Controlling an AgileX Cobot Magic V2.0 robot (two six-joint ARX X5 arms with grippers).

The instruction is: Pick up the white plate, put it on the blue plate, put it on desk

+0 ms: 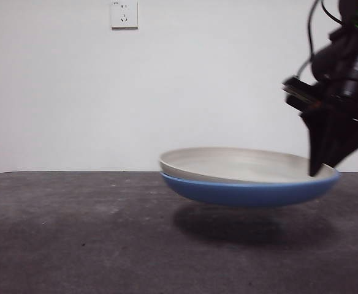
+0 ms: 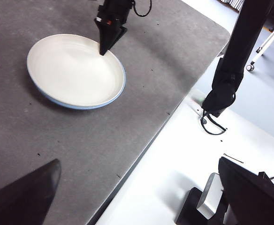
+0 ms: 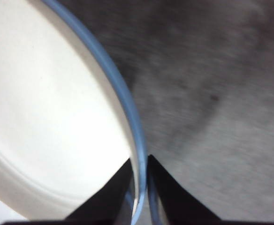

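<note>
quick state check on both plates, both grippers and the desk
white plate: nested in the blue plate, tilted
blue plate: held by its rim, off the desk, shadow below
right gripper: shut on the stacked rims
left gripper: away from the plates, holding nothing
desk: nothing resting on it in view

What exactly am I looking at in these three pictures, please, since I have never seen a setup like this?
It is a two-armed robot at a desk. One picture looks level across the tabletop; the other two come from cameras on each wrist. The right gripper pinches the rims of two stacked plates, the white plate nested in the blue plate, and holds them tilted above the desk; a shadow lies beneath. The left gripper waits off to one side, holding nothing that shows.
</note>
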